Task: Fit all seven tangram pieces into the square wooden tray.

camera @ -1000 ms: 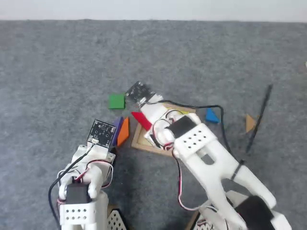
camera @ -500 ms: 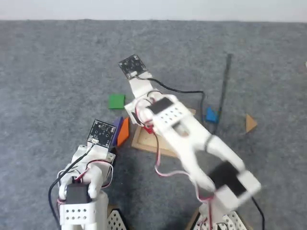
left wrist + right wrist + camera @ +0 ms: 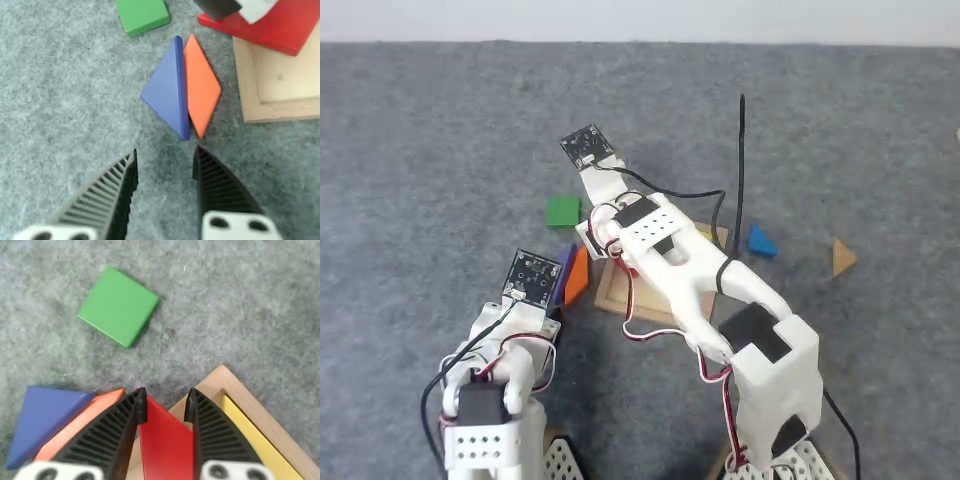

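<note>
Grey carpet [image 3: 225, 290], red piece [image 3: 165, 450] under right hand [image 3: 166, 400], over tray [image 3: 245, 395] corner.

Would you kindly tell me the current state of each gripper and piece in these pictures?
Left gripper: open, empty.
Right gripper: part open over the red piece.
Red piece: not gripped, overlapping the tray rim.
Yellow piece: in the tray.
Green square: flat on the carpet.

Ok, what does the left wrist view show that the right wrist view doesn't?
Left wrist view, not the right: the left gripper, open, just short of the blue triangle. Right wrist view, not the left: a yellow piece lying in the wooden tray. Shared: green square, blue triangle, orange parallelogram, tray corner, and the red piece under the right gripper.
</note>
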